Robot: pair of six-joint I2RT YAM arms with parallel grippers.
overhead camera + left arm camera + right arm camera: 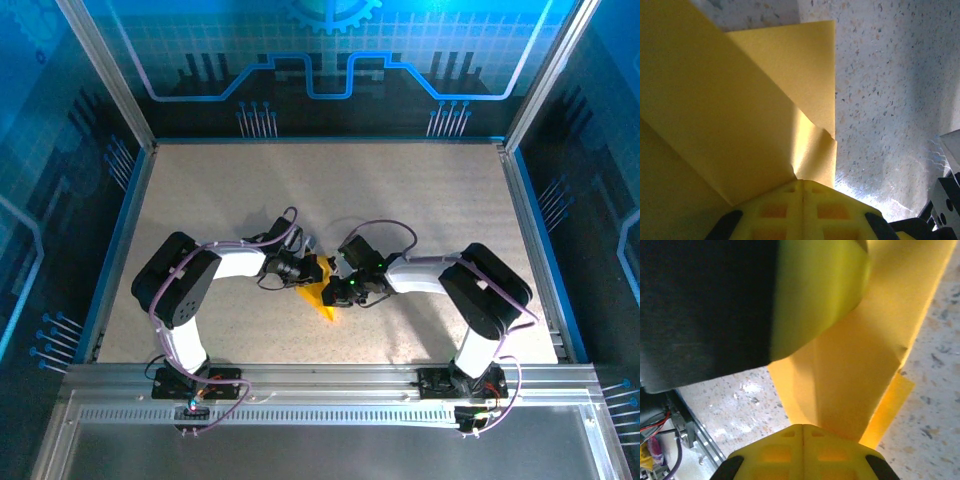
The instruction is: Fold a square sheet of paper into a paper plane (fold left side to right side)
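Both sets of jaws are clamped tight on the paper sheet [324, 300]. The left gripper [802, 184] and right gripper [803, 429] each pinch it near the middle of the table [200, 190]. It looks thin, floppy and quick to crumple, so I'd hold it by the creased edges.

My left gripper [303, 268] sits left of the paper [322, 297], my right gripper [345, 283] right of it, both touching it; the paper's near the middle of the table [420, 200], tip toward my bases.
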